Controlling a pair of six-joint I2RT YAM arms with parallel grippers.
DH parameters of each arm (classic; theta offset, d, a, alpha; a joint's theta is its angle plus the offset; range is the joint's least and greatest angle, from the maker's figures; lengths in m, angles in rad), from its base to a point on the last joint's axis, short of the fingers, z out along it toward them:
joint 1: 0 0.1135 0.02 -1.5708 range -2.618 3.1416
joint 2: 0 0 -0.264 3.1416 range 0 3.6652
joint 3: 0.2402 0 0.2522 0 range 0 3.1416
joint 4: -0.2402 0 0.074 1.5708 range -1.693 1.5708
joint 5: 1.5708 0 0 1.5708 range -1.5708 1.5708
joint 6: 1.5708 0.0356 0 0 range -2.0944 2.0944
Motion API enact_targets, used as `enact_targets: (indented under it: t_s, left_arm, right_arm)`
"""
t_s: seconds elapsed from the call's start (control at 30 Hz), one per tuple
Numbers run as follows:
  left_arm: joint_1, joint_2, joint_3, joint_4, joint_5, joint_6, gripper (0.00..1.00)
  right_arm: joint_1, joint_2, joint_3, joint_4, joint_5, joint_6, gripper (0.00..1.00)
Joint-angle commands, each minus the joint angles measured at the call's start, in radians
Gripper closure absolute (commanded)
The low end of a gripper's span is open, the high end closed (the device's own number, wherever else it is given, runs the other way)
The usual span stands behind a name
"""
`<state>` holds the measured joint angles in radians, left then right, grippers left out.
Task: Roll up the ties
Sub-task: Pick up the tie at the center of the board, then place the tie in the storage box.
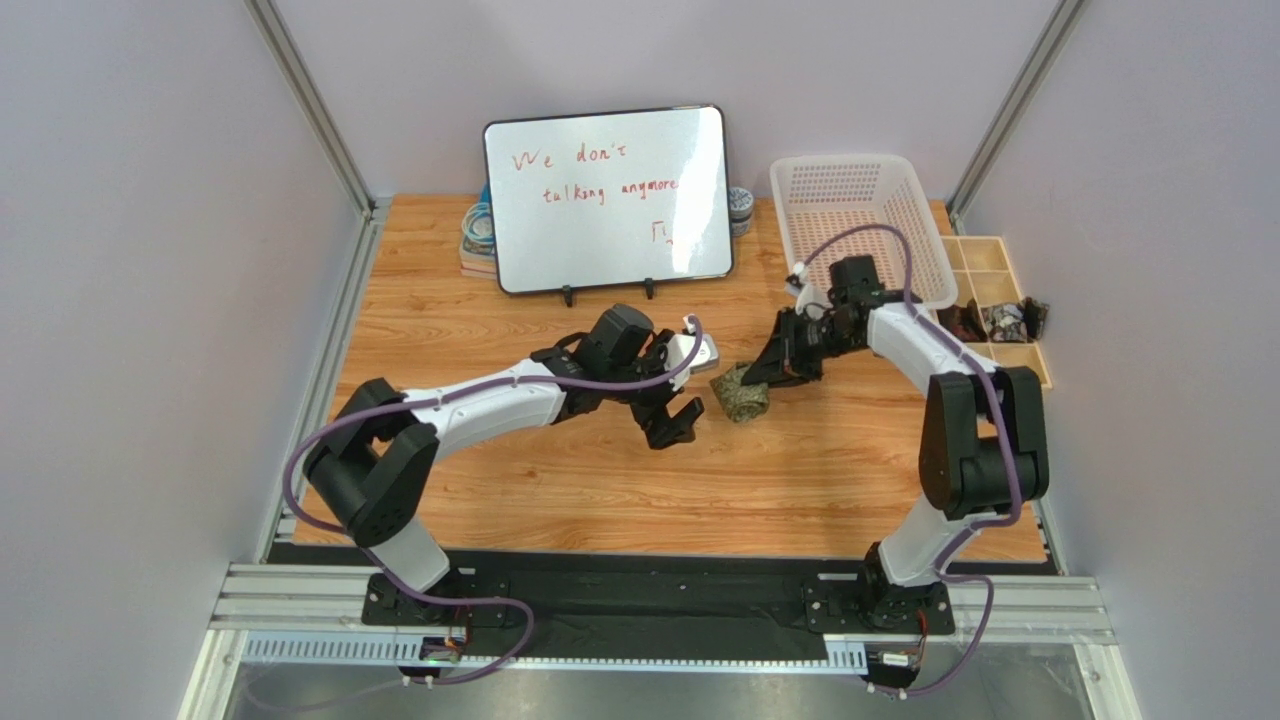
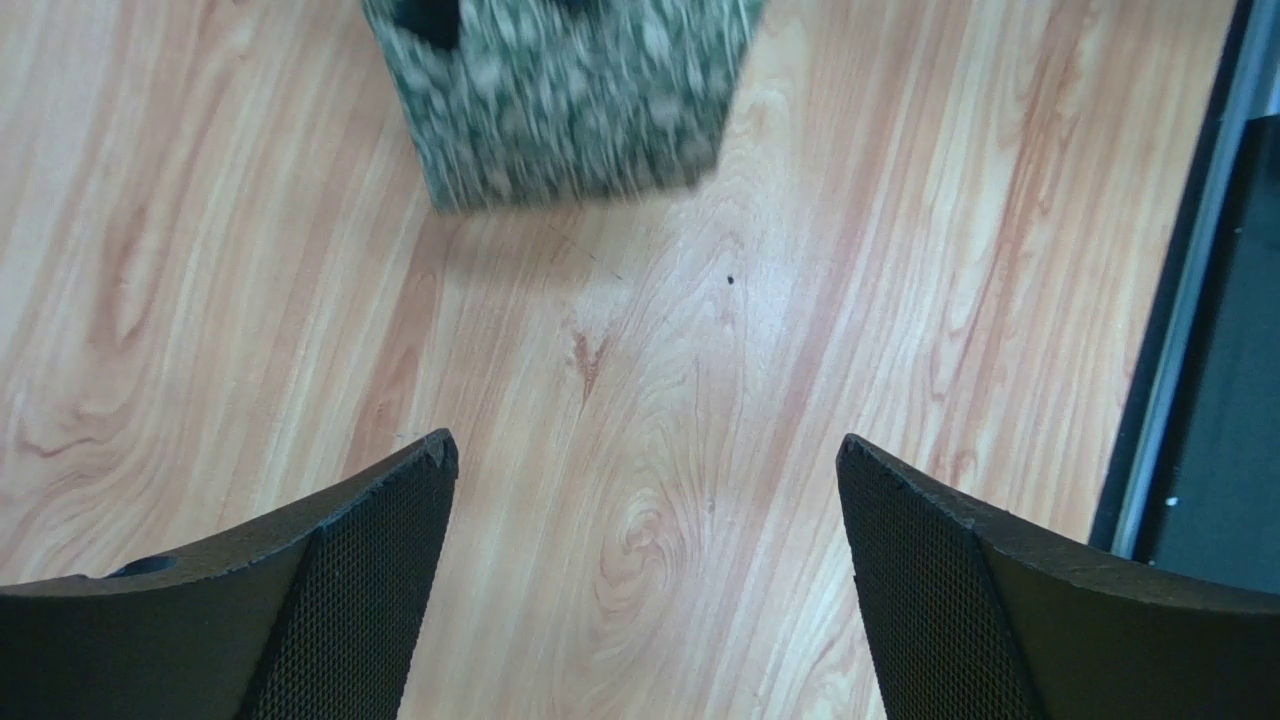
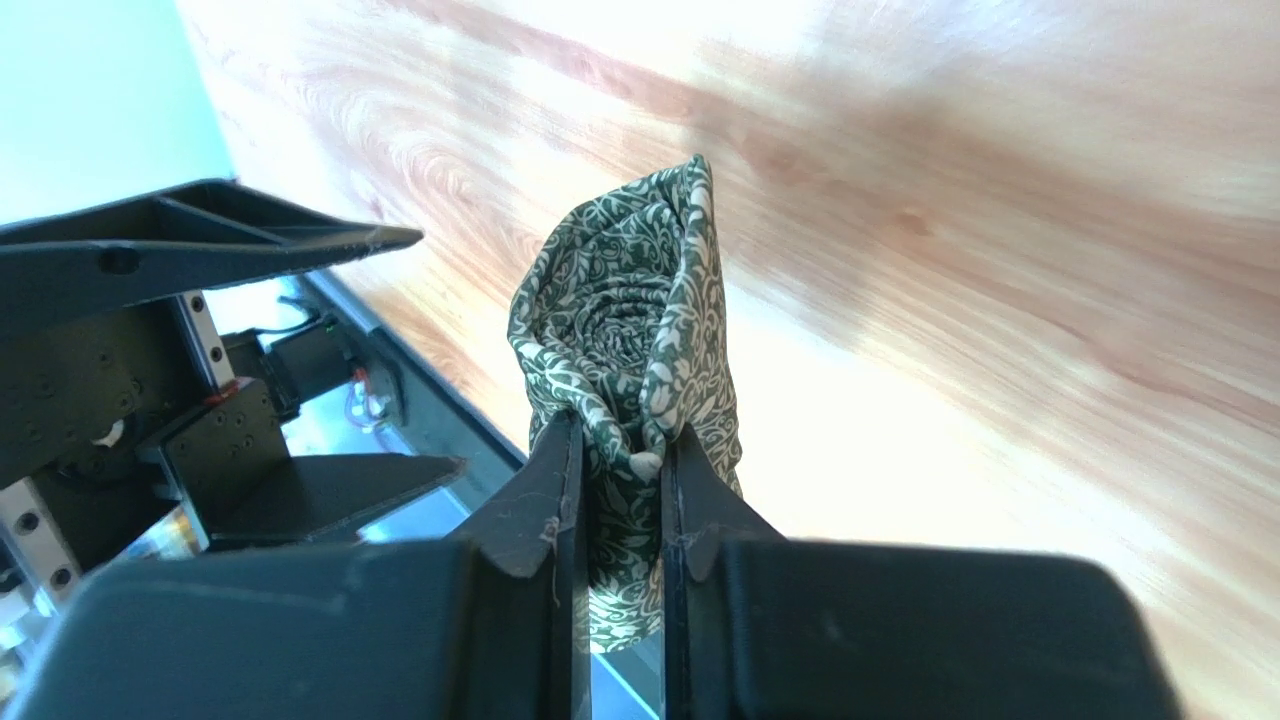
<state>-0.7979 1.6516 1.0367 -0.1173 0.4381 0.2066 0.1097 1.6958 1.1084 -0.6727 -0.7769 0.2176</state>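
Item: tie, green patterned, wound into a coil.
Location: mid-table, pinched by its edge in my right gripper, jaws narrow on the cloth.
My left gripper: jaws wide, holding nothing, just short of the tie, over bare wood.
Also present: whiteboard at the far edge; basket at far right.
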Motion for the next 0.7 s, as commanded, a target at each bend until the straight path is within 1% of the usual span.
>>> enact_targets:
  t_s: [0.0,0.03,0.07,0.1,0.13,0.17,0.2,0.23,0.27,0.3,0.37,0.4,0.47,0.5,0.57,0.6,0.67]
  left_arm:
    - [0.002,-0.084,0.009,-0.102,0.028,0.007,0.01]
    - [0.002,-0.099,0.013,-0.119,0.039,0.020,0.01]
    - [0.002,-0.107,0.016,-0.137,0.043,0.046,0.01]
    - [0.002,-0.113,0.022,-0.165,0.041,0.057,0.00]
    - [0.003,-0.125,0.025,-0.176,0.033,0.063,0.01]
    - [0.002,-0.133,0.026,-0.186,0.021,0.063,0.00]
    - [0.003,-0.139,0.026,-0.192,0.013,0.069,0.01]
    - [0.003,-0.154,0.025,-0.196,0.011,0.077,0.00]
    - [0.005,-0.162,0.022,-0.197,0.010,0.077,0.01]
    - [0.005,-0.168,0.014,-0.196,0.007,0.076,0.01]
    - [0.005,-0.179,0.011,-0.206,0.007,0.073,0.01]
    - [0.005,-0.182,0.010,-0.209,0.007,0.071,0.01]
    - [0.006,-0.184,0.008,-0.220,0.008,0.066,0.01]
    - [0.008,-0.184,0.009,-0.228,0.010,0.065,0.00]
    - [0.015,-0.185,0.013,-0.251,0.008,0.062,0.01]
    - [0.022,-0.190,0.016,-0.260,0.010,0.065,0.01]
    - [0.029,-0.193,0.017,-0.281,0.007,0.076,0.00]
  right_arm:
    - [-0.097,-0.111,0.195,-0.224,0.109,-0.150,1.00]
    - [-0.132,-0.116,0.226,-0.296,0.123,-0.203,1.00]
    - [-0.162,-0.122,0.284,-0.326,0.136,-0.213,1.00]
    - [-0.226,-0.128,0.312,-0.356,0.161,-0.262,1.00]
    - [-0.263,-0.127,0.341,-0.416,0.171,-0.315,1.00]
    - [-0.303,-0.127,0.407,-0.444,0.176,-0.336,1.00]
    - [-0.380,-0.121,0.439,-0.471,0.188,-0.365,1.00]
    - [-0.418,-0.102,0.482,-0.532,0.208,-0.394,1.00]
    - [-0.453,-0.093,0.517,-0.554,0.226,-0.444,1.00]
    - [-0.529,-0.082,0.584,-0.576,0.246,-0.466,1.00]
    - [-0.593,-0.044,0.643,-0.629,0.280,-0.524,1.00]
    - [-0.645,-0.032,0.700,-0.643,0.328,-0.544,1.00]
    - [-0.688,0.014,0.744,-0.680,0.373,-0.583,1.00]
    - [-0.717,0.028,0.764,-0.686,0.431,-0.615,1.00]
    - [-0.728,0.074,0.815,-0.688,0.502,-0.641,1.00]
    - [-0.731,0.091,0.827,-0.680,0.563,-0.659,1.00]
    - [-0.731,0.131,0.854,-0.648,0.605,-0.666,1.00]
